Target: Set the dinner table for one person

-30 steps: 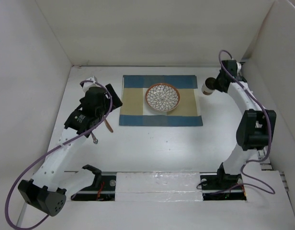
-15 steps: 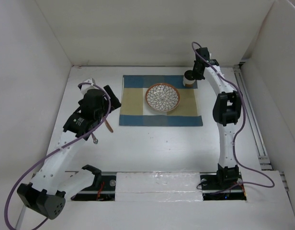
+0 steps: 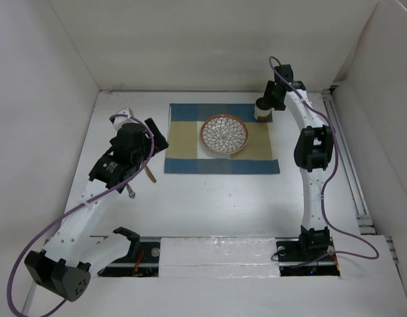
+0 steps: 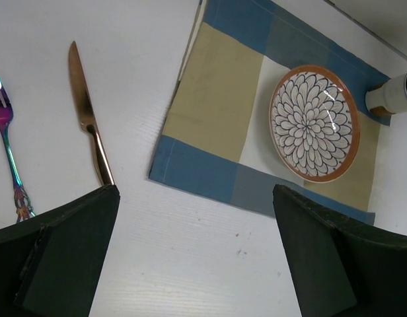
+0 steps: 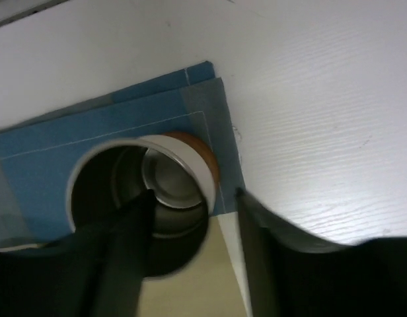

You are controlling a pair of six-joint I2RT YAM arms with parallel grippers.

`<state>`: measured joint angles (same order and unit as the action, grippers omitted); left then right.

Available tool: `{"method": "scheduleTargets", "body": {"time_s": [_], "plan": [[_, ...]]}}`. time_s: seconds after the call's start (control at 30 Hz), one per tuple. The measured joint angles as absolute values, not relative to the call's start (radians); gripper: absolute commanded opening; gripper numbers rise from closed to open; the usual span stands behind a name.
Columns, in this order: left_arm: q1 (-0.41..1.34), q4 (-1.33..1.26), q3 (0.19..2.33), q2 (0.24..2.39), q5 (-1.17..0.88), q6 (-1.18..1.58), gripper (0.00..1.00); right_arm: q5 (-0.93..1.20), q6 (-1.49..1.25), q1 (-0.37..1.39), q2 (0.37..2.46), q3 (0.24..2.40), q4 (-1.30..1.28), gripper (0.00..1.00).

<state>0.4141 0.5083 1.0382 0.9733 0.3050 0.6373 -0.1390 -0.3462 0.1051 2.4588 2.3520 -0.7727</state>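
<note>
The dinner table (image 3: 210, 198) is the broad white surface spreading out under and all around the checked blue-and-tan placemat (image 3: 184, 142), with white panels standing along its sides. The placemat lies flat toward the table's far middle. On the placemat, a little right of its centre, sits a round plate (image 3: 224, 134) with a dark petal pattern and an orange-brown rim.

At the placemat's far right corner stands a small white cup (image 5: 111, 146), upright, its base on the blue border. The right gripper (image 5: 192, 193) reaches to it at a slant, one finger reaching down inside the mouth and the other outside the wall on the side away from the plate. The jaws are parted, and as far as I can make out from this close view neither finger presses the cup wall.

Off the placemat's left edge, on the bare table, a copper-coloured knife (image 4: 86, 112) lies at a slant to that edge, and a rainbow-tinted fork (image 4: 6, 142) lies just beyond it, farther from the placemat. The left gripper (image 4: 195, 198) hovers to the left of the placemat, jaws spread wide with nothing between them.
</note>
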Motion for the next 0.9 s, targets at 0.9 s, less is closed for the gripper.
{"method": "scheduleTargets", "body": {"time_s": [0.9], "plan": [[0.227,0.541,0.988,1.199,0.366,0.842,1.0,-0.085,-0.283,0.414,1.293,1.297,-0.355,1.0]]}}
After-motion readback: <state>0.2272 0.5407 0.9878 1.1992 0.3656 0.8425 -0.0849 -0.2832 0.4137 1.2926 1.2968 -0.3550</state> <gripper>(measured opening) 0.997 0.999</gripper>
